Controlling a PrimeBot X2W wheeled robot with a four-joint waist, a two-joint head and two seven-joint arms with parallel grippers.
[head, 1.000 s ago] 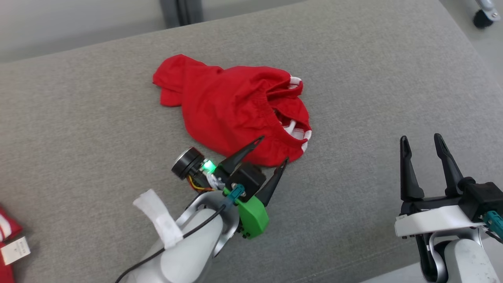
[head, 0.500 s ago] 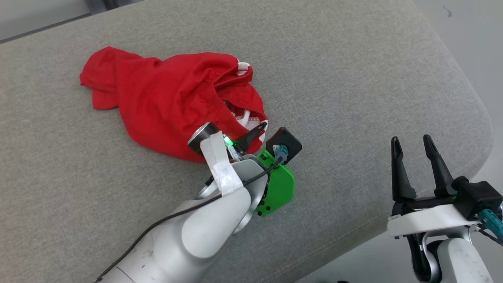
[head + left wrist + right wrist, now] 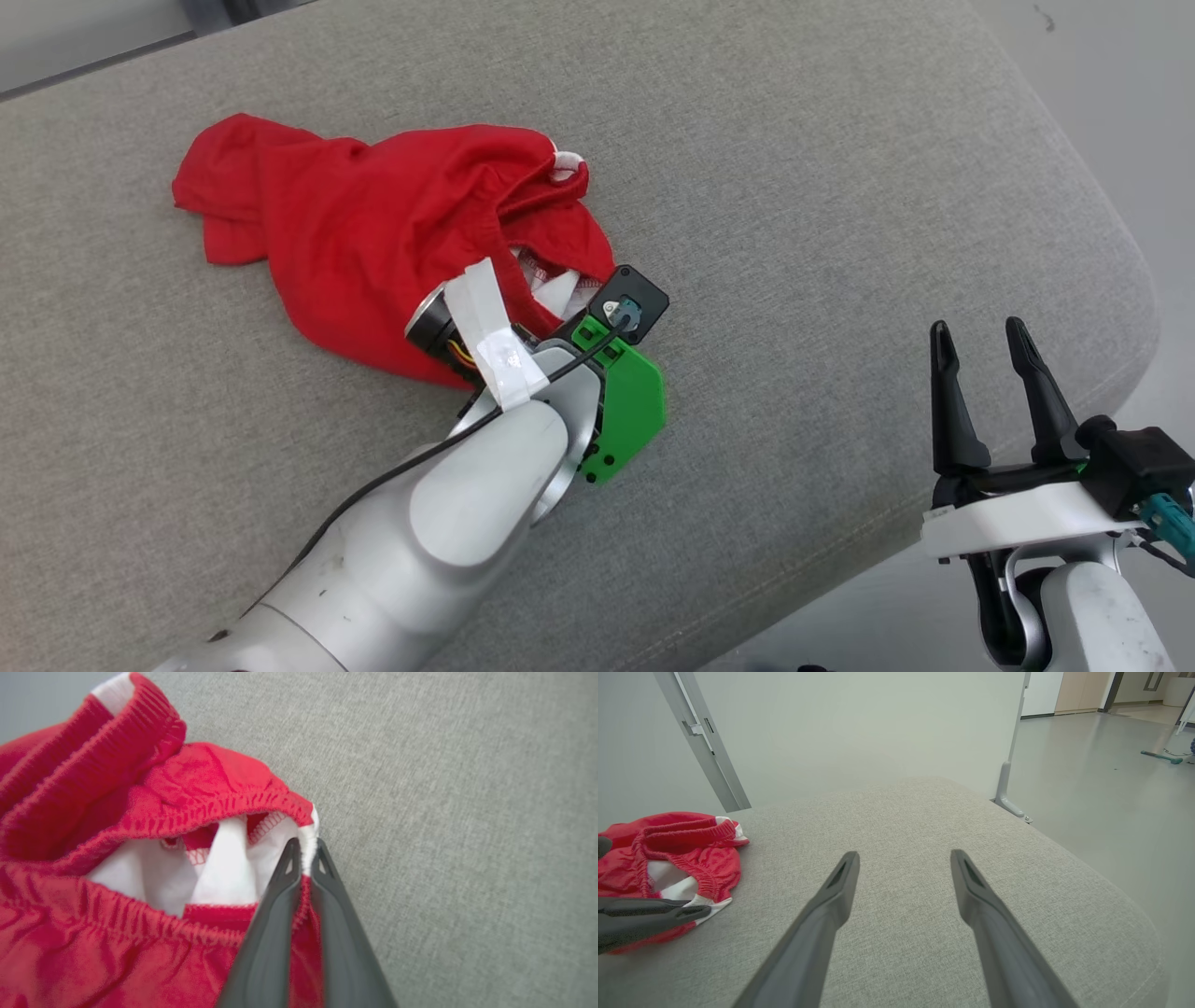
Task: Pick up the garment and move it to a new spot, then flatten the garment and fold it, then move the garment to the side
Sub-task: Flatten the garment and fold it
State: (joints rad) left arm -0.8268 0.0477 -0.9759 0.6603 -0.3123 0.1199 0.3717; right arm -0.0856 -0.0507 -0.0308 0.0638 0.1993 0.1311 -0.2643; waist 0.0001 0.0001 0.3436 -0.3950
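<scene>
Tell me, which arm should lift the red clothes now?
Left. The left gripper is shut on the hem of the red garment, while the right gripper hangs open, away from it.

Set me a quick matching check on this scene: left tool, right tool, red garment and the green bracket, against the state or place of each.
Things:
1. left tool
2. right tool
3. red garment
4. green bracket

States or places:
A. lying crumpled on the grey cushion
B. open, holding nothing, above bare cushion
C. mounted at the left wrist
D. shut on a white-edged hem

Pairs: 1-D, 2-B, 3-A, 4-C
</scene>
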